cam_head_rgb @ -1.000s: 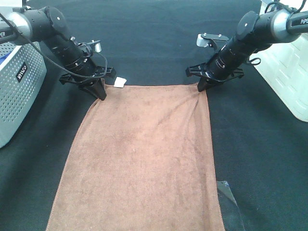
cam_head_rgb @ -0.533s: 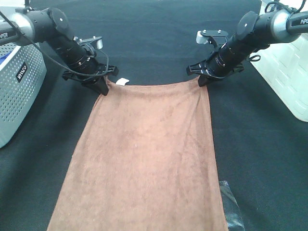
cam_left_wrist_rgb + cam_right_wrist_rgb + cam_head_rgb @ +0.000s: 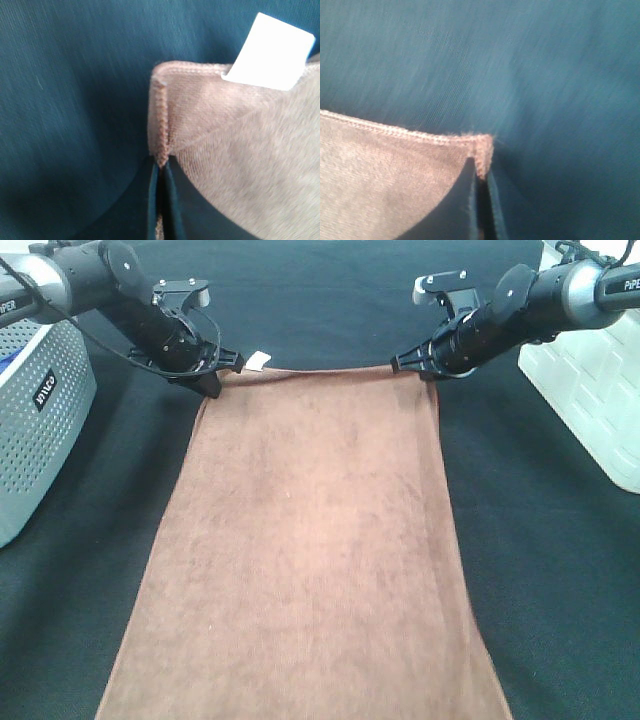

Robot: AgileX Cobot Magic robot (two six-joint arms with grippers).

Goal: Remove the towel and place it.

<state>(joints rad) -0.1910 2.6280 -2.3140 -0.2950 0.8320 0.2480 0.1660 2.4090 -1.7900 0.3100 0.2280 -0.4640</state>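
The brown towel (image 3: pixel 315 540) lies stretched down the middle of the black table, its far short edge lifted. A small white tag (image 3: pixel 260 361) sticks out near its far left corner. My left gripper (image 3: pixel 210 390) is shut on the far left corner; in the left wrist view the fingers (image 3: pixel 161 200) pinch the stitched hem (image 3: pixel 160 120) beside the tag (image 3: pixel 272 52). My right gripper (image 3: pixel 428 372) is shut on the far right corner; the right wrist view shows the corner (image 3: pixel 482 150) clamped between the closed fingers (image 3: pixel 481 210).
A grey perforated bin (image 3: pixel 30 420) stands at the left edge. A white container (image 3: pixel 590 390) stands at the right edge. Black cloth (image 3: pixel 320 300) covers the table beyond the towel's far edge.
Both grippers have moved away toward the far side of the table, dragging the towel with them. The towel's far edge has risen and the cloth has pulled taut.
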